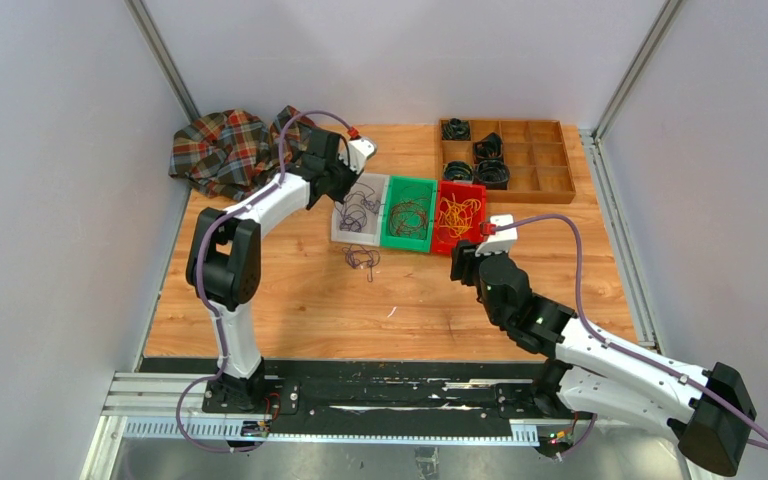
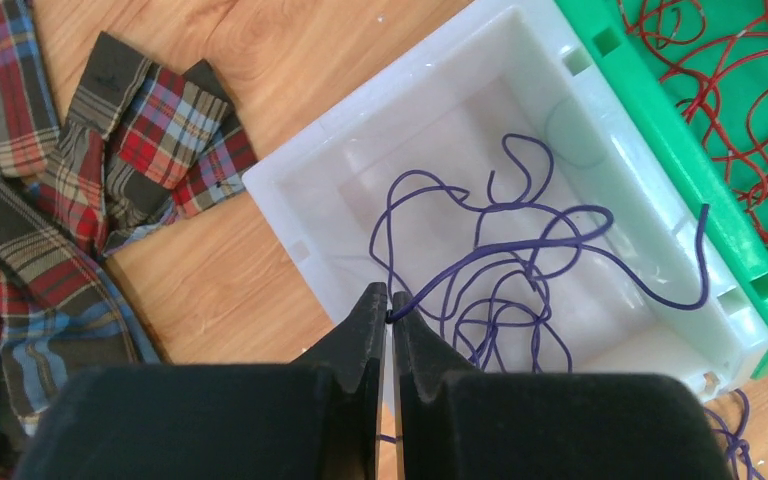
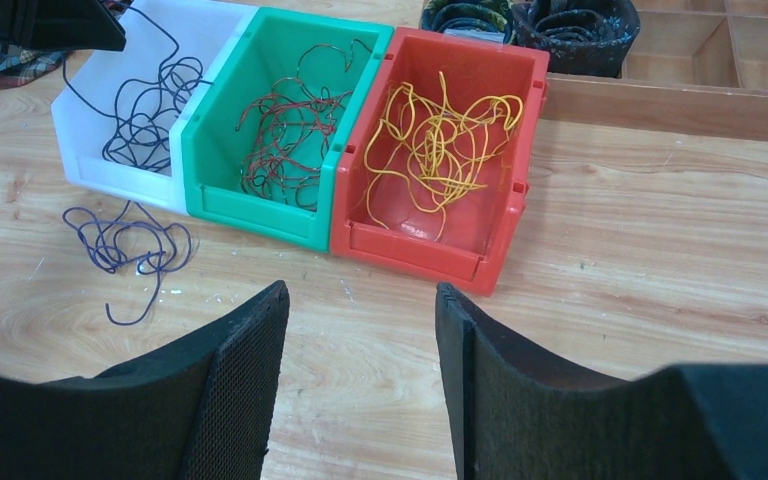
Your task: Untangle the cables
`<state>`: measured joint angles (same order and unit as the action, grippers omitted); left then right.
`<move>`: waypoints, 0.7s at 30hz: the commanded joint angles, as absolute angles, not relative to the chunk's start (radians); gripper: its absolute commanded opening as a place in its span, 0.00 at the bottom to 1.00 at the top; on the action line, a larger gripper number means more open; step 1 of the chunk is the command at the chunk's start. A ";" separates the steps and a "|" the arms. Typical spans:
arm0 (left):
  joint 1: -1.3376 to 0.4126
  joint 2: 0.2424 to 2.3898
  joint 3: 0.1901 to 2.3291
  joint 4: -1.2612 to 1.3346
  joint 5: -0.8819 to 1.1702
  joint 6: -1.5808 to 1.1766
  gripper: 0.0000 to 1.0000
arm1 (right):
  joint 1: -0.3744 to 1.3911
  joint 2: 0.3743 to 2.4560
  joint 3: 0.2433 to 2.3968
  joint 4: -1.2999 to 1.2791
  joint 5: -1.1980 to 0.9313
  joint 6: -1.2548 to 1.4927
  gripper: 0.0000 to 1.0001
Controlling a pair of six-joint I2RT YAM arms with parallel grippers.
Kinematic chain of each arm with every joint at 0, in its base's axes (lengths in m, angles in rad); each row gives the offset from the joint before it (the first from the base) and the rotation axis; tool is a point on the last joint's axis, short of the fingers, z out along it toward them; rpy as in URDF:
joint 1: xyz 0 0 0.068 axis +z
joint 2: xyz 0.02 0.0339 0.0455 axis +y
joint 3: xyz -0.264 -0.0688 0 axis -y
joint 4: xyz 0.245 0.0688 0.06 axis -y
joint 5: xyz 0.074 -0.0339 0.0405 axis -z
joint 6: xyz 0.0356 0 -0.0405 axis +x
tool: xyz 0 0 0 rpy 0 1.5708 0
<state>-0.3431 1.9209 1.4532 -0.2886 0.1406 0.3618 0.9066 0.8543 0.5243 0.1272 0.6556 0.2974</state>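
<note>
The wooden desk [image 1: 360,310] carries a crumpled plaid cloth [image 1: 225,150] at its far left corner and a compartmented wooden tray [image 1: 545,180] at its far right corner, with black coiled cords [image 1: 490,172] in several of the tray's left compartments. Between them, toward the far edge, three bins stand side by side and touching: a white bin [image 2: 330,200] on the left, a green bin [image 3: 260,222] in the middle and a red bin [image 3: 420,255] on the right. The left gripper [image 2: 390,310] hangs over the far left part of the white bin, its jaws pressed together with a thin strand pinched at the tips; that strand belongs to the purple cables [image 2: 508,300], which lie in loose loops inside the white bin, one end draped over the wall next to the green bin. The right gripper [image 3: 360,290] hovers above bare desk just on the near side of the red and green bins, its jaws apart and holding nothing. Dark red-brown cables [image 3: 285,140] fill the green bin and yellow-orange cables [image 3: 440,145] the red one. A smaller loose purple bundle [image 3: 130,245] lies on the desk just beside the white bin's near wall. The left arm hides part of the white bin in the overhead view, and the thin wires' crossings are hard to make out.
</note>
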 commanded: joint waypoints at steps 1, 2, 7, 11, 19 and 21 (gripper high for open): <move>-0.344 1.926 1.477 -0.325 0.196 0.355 0.12 | 0.891 0.852 0.523 0.109 0.652 0.318 0.56; -0.345 1.930 1.490 -0.344 0.206 0.354 0.17 | 0.892 0.856 0.528 0.106 0.651 0.319 0.55; -0.348 1.931 1.571 -0.451 0.283 0.362 0.54 | 0.891 0.864 0.543 0.093 0.648 0.316 0.55; -0.346 1.905 1.612 -0.511 0.310 0.383 0.77 | 0.890 0.859 0.556 0.085 0.647 0.301 0.55; -0.304 1.839 1.750 -0.744 0.312 0.409 0.98 | 0.890 0.940 0.600 0.118 0.562 0.259 0.63; -0.282 1.822 1.787 -0.817 0.308 0.389 0.98 | 0.891 1.018 0.628 0.170 0.513 0.254 0.64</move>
